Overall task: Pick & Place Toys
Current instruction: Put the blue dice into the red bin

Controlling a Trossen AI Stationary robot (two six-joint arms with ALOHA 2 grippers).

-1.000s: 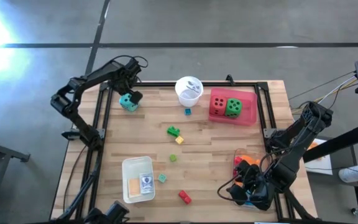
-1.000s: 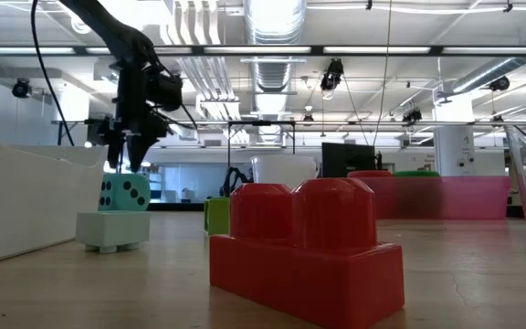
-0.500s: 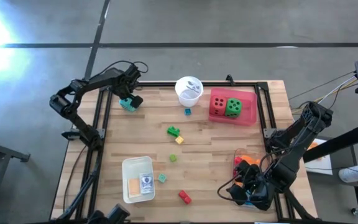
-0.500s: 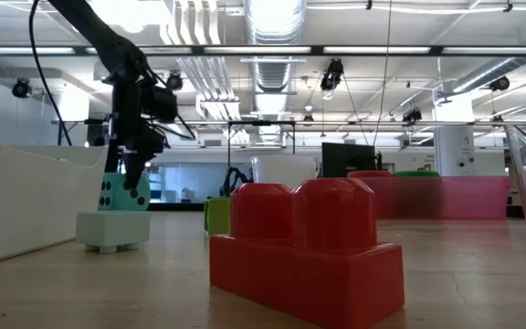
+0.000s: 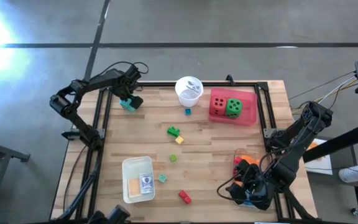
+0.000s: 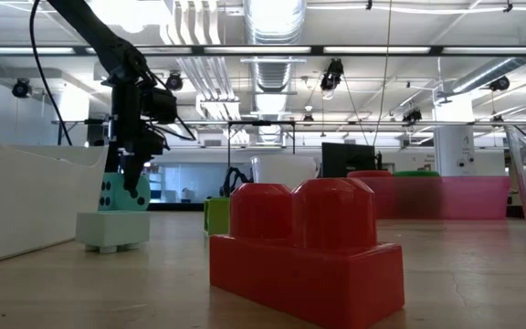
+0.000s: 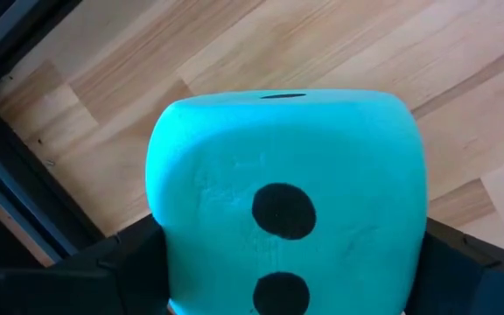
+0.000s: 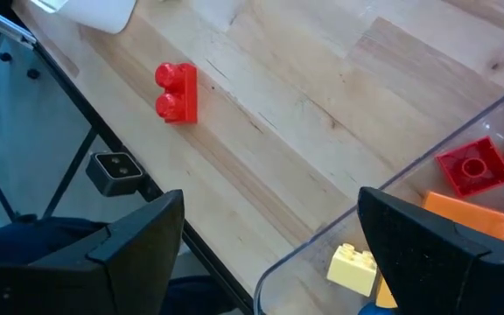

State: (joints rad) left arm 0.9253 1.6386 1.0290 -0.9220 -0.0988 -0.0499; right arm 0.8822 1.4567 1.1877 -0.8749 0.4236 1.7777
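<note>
Straddling teal die (image 7: 287,210), left claw (image 5: 128,99) — table's far-left corner

Both arms at opposite table corners, one low, one parked.

Left arm reaches across the far left corner, wrist pitched down; left gripper (image 5: 128,101) sits low at the tabletop, its fingers (image 7: 103,262) spread apart. Right arm is folded at the near right corner; right gripper (image 5: 248,188) points down with fingers (image 8: 138,236) held wide.

Looks like an open-plan lab or industrial workspace. Exposed ceiling ducts (image 6: 272,37), strip lights, ceiling-hung cameras (image 6: 333,75), and a concrete floor (image 5: 229,25) around the wooden table (image 5: 216,155).
</note>
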